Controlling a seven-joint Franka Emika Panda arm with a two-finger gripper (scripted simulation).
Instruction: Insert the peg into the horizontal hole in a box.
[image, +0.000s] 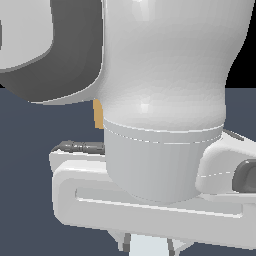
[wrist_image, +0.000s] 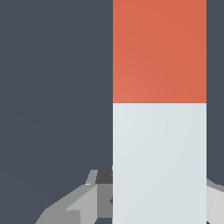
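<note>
Right of centre in the wrist view, the peg (wrist_image: 159, 131) runs straight away from the camera as a flat-faced square bar, pale grey-white close in and matte orange-red at its far end, with a sharp line where the colours meet. Grey parts of the tool (wrist_image: 159, 199) show on both sides of the pale section, so I judge the tool is closed on the peg near its pale end, though the contact itself is hidden behind the bar. Holding it there would leave the orange-red end free to lead into the hole. Beyond the peg lies only the even slate-blue desk (wrist_image: 52, 87), smooth and unmarked. In the exterior view the arm's rounded white casing blocks nearly everything; a pale patch at the lower edge may be the peg, but that is unclear. A narrow tan sliver, probably the box (image: 98, 114), peeks out behind the arm, and neither its shape nor the hole can be seen, so alignment cannot be judged
</note>
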